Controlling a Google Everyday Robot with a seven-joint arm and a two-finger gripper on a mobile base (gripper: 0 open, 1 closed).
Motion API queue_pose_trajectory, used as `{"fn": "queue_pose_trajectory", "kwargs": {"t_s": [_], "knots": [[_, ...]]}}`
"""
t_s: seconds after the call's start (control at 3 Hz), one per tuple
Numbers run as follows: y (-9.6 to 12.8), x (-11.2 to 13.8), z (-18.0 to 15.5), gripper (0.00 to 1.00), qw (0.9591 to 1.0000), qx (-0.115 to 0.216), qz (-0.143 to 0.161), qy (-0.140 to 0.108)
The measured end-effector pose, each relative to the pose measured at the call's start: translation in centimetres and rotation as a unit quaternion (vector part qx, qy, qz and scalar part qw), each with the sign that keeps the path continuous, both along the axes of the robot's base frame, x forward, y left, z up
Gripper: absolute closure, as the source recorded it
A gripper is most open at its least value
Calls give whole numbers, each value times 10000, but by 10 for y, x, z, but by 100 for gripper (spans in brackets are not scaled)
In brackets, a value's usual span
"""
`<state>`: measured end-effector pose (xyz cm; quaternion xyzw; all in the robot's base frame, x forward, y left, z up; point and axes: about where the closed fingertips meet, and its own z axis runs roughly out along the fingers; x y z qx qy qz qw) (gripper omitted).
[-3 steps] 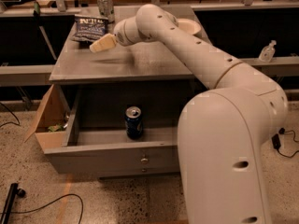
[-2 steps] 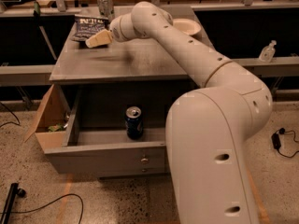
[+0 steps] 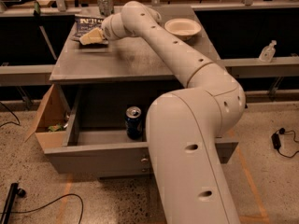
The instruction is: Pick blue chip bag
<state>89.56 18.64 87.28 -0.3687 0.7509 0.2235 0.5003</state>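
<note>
- Camera view: a grey worktop (image 3: 140,62) stands in the upper middle of the scene, with an open drawer (image 3: 98,149) pulled out below its front edge.
- The blue chip bag (image 3: 88,24) lies flat at the worktop's far corner, towards 11 o'clock, with the pale lettering band along its far edge.
- The end effector (image 3: 93,36) sits at the 5 o'clock edge of the bag, low over the worktop and overlapping the bag's near edge.
- I cannot tell whether the end effector is wide, narrow or already gripping the bag.
- The white arm (image 3: 187,64) rises from the bulky base at 5 o'clock of the scene and stretches across the worktop towards 10 o'clock, ending at the end effector.
- A silver can (image 3: 105,3) stands upright just beyond the bag, at about 1 o'clock from it.
- A pale bowl (image 3: 182,28) rests on the worktop at 3 o'clock from the end effector, on the far side of the arm.
- A blue soda can (image 3: 133,122) stands upright inside the drawer, just beside the arm's base segment.
- An open cardboard box (image 3: 49,120) leans against the cabinet at 9 o'clock from the drawer.
- A clear bottle (image 3: 267,52) sits on the ledge at 3 o'clock from the worktop.
</note>
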Motion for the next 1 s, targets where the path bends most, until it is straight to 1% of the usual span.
{"fn": "queue_pose_trajectory", "kwargs": {"t_s": [0.33, 0.67, 1.0], "knots": [[12, 1, -7, 41, 9999, -22, 118, 54], [17, -1, -10, 64, 9997, -53, 224, 59], [14, -7, -1, 87, 9994, -55, 330, -102]]}}
